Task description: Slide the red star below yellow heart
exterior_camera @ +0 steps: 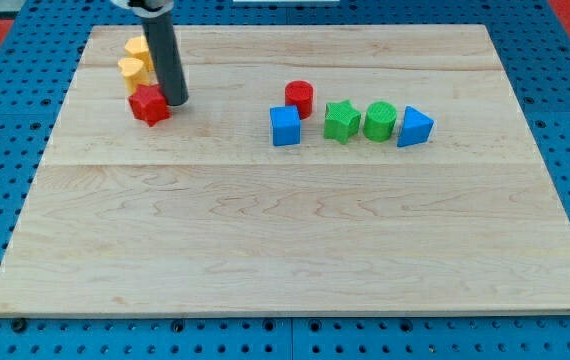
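Note:
The red star (148, 104) lies near the board's upper left. The yellow heart (134, 71) sits just above it, almost touching, with a second yellow block (139, 48) above that. My rod comes down from the view's top and my tip (176, 101) rests on the board right against the red star's right side.
A row of blocks sits right of centre: a red cylinder (299, 98), a blue cube (285, 126), a green star (341, 121), a green cylinder (380, 121) and a blue triangle (414, 127). The wooden board (285, 230) is ringed by blue pegboard.

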Controlling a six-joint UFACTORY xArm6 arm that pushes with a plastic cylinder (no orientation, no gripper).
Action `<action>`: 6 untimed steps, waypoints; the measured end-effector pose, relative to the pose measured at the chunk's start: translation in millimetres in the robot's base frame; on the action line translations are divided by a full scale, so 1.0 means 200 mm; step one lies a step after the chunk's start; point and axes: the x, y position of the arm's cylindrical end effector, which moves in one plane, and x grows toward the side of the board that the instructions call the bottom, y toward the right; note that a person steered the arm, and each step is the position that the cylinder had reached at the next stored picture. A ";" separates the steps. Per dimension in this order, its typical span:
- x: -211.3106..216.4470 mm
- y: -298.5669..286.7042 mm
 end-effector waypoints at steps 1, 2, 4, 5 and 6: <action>0.00 0.02; 0.01 0.07; 0.03 0.00; 0.03 -0.07; 0.03 -0.11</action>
